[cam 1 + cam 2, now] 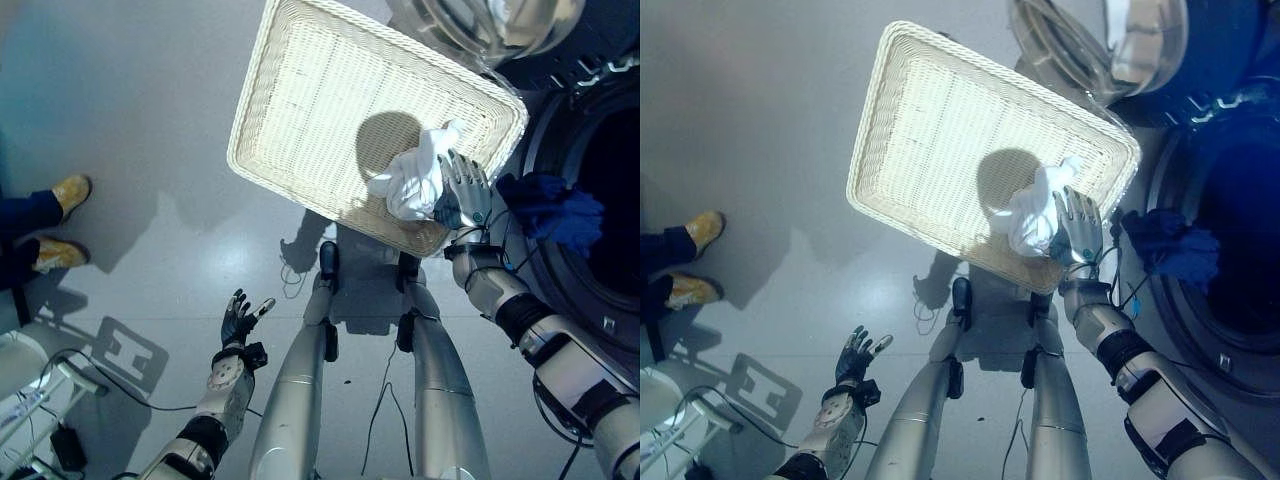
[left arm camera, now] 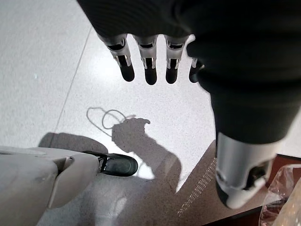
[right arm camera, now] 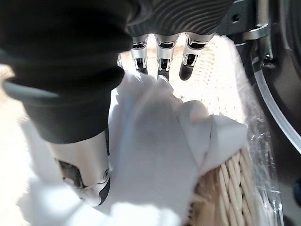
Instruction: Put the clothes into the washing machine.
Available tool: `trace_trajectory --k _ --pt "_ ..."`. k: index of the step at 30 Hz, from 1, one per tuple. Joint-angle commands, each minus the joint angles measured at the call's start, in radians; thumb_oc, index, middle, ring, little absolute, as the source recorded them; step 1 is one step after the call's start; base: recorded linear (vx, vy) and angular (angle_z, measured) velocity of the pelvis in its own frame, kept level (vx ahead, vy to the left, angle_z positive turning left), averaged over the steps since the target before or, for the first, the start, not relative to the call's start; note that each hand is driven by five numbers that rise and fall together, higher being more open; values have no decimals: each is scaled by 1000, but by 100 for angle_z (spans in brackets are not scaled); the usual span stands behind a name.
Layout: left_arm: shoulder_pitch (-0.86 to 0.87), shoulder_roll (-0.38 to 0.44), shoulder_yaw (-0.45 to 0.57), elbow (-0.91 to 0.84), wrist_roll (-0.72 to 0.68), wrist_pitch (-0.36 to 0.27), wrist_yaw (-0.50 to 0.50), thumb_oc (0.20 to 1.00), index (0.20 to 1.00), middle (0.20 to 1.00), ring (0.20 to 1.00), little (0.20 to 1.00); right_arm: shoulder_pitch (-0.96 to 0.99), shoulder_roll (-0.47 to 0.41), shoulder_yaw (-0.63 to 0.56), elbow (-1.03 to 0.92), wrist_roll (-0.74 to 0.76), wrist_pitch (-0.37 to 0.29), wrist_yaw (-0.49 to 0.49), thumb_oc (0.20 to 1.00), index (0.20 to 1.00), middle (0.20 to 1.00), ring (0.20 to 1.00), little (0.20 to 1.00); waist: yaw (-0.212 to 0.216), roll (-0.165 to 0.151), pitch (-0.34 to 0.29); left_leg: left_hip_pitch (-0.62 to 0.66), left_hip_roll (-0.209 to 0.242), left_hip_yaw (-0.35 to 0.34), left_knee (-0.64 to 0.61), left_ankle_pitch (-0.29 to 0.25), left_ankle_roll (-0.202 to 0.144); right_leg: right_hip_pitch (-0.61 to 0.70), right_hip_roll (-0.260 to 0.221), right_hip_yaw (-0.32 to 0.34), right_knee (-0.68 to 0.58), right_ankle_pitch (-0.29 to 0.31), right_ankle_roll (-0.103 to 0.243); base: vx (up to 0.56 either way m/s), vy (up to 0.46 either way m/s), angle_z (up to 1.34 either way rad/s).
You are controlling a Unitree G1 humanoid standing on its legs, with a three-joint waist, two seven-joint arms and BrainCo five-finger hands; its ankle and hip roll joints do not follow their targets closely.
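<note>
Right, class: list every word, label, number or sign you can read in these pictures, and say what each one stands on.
None can be read.
White woven wicker basket: no label.
White crumpled cloth under the right hand: no print.
Dark blue cloth at the dark round washing machine opening: no print.
Washing machine front: no legible markings.

Cut off at the right edge: dark round washing machine drum opening (image 1: 610,190). Partly hidden under the right hand (image 1: 463,190): crumpled white cloth (image 1: 410,185).

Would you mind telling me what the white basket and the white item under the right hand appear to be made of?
Basket: woven wicker or rattan, painted white, judging by its ribbed weave. White garment: soft cloth, likely cotton, as it crumples in folds under the right hand.
</note>
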Motion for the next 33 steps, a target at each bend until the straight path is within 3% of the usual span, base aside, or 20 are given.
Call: trace_trajectory --k 1,4,8,10,16,18,20,25,26,33 --pt "-12 18 -17 10 -25 5 2 1000 1000 1000 1000 1000 6 -34 14 38 41 70 83 1000 1000 1000 1000 1000 15 82 -21 -46 -73 65 41 -37 11 0 36 -14 29 -55 68 22 -62 23" --pt "-32 21 -33 -5 -18 16 18 1000 1000 1000 1000 1000 -52 -18 33 150 18 133 213 1000 1000 1000 1000 1000 35 86 -21 -60 -75 53 40 -32 16 -14 36 -26 33 -48 66 28 -64 20" --pt "-38 27 -45 -25 -12 24 32 1000 1000 1000 1000 1000 -69 -12 44 183 9 160 288 1000 1000 1000 1000 1000 46 87 -21 -68 -78 44 43 -30 20 -21 35 -32 33 -45 64 20 -43 12" --pt "-42 26 -43 -34 -9 25 34 1000 1000 1000 1000 1000 -82 -2 51 204 -24 219 380 1000 1000 1000 1000 1000 53 89 -21 -76 -79 40 45 -28 20 -30 34 -35 37 -44 63 15 -27 6" --pt "-45 24 -48 -61 2 37 42 1000 1000 1000 1000 1000 -81 15 47 253 -59 242 505 1000 1000 1000 1000 1000 64 94 -21 -84 -82 27 49 -25 21 -37 31 -39 37 -42 61 15 -31 6" --pt "-49 22 -50 -73 8 49 48 1000 1000 1000 1000 1000 -86 23 54 268 -52 207 573 1000 1000 1000 1000 1000 68 97 -21 -87 -84 22 48 -23 22 -40 29 -40 36 -40 59 0 0 0" --pt "-50 21 -55 -81 4 55 54 1000 1000 1000 1000 1000 -88 32 54 271 -26 163 583 200 200 200 200 200 70 100 -21 -88 -86 17 52 -23 23 -44 29 -37 39 -39 58 0 0 0" --pt "-45 19 -47 -94 7 67 58 1000 1000 1000 1000 1000 -92 51 18 243 162 92 527 200 200 200 200 200 71 99 -21 -90 -84 16 56 -24 21 -47 34 -31 45 -41 56 0 0 0" --pt "-42 20 -41 -99 8 71 59 1000 1000 1000 1000 1000 -81 59 -14 226 294 54 490 200 200 200 200 200 69 95 -21 -89 -82 17 57 -24 20 -47 38 -29 46 -41 55 0 0 0" --pt "-28 12 -19 -108 19 71 68 1000 1000 1000 1000 1000 -29 78 -149 159 639 -98 428 200 200 200 200 200 52 79 -21 -82 -73 25 58 -28 17 -46 52 -17 52 -42 51 0 0 0"
